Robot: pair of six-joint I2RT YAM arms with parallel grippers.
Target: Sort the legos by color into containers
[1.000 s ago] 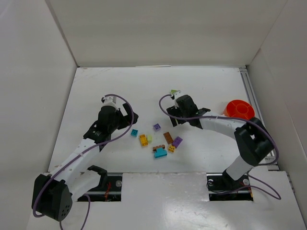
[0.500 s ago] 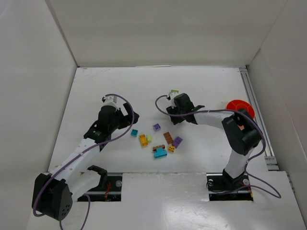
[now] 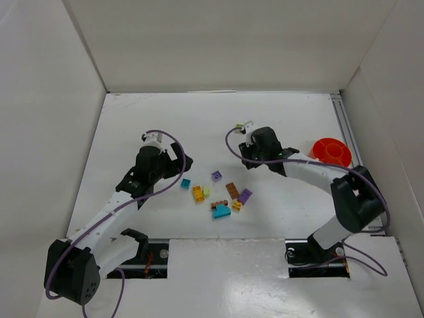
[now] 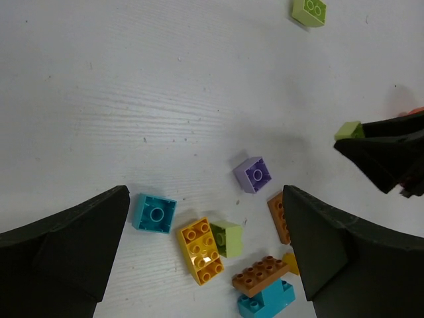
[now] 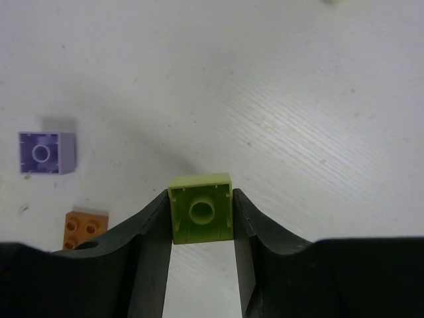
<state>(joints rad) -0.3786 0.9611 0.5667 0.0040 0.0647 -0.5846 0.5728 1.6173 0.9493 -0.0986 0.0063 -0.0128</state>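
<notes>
My right gripper [image 5: 200, 215] is shut on a pale green lego [image 5: 201, 199], which sits underside-up between the fingertips. From above, this gripper [image 3: 246, 161] is just above and right of the lego pile. Loose legos lie on the white table: teal [image 3: 185, 183], yellow-orange [image 3: 197, 193], pale green [image 3: 207, 191], purple [image 3: 216, 175], brown [image 3: 232, 190] and a brown-on-teal stack [image 3: 220, 210]. My left gripper [image 4: 205, 197] hangs open over the pile's left side, holding nothing. The orange divided bowl [image 3: 330, 151] stands at the right.
Another pale green brick [image 4: 309, 11] lies alone further back on the table. White walls close in the table on the left, back and right. A metal rail [image 3: 351, 142] runs along the right edge beside the bowl.
My right gripper's jaws have closed onto the pale green lego and the arm has shifted slightly right. The left arm has not moved.
</notes>
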